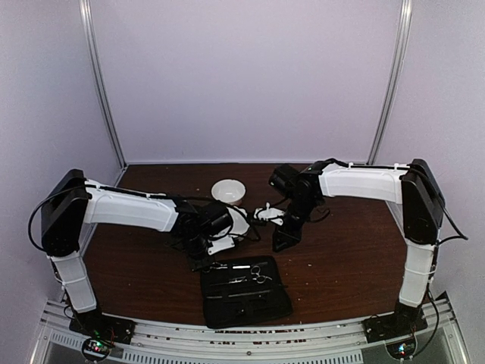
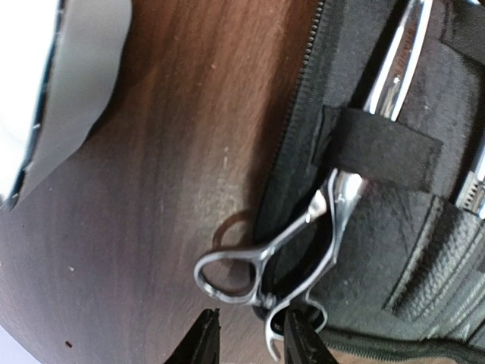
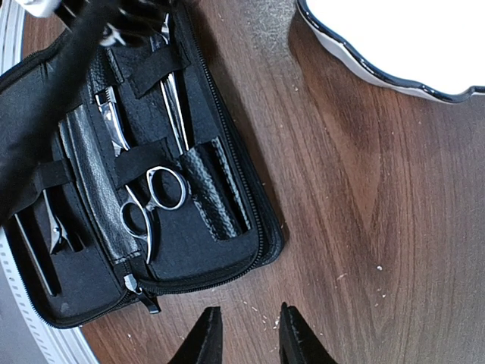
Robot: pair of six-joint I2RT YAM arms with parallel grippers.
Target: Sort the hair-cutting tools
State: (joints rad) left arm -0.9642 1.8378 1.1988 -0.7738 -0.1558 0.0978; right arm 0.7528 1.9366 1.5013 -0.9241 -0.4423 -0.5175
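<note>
first scissors [image 2: 258, 262] lie half out of the open black case [image 2: 424, 250]: blade under an elastic strap [image 2: 379, 148], ring handle out over the bench [image 2: 174, 167]. their hooked finger rest sits between the fingertips of the left tool [image 2: 251, 345], whose jaws stand apart, released. second scissors [image 3: 151, 201] are strapped inside the case, up and left of the right tool [image 3: 248, 337], which hangs spread over bare wood, grasping nothing. a white bowl [image 3: 394, 38] stands near. the left arm [image 3: 53, 91] blurs across the case's far corner.
</note>
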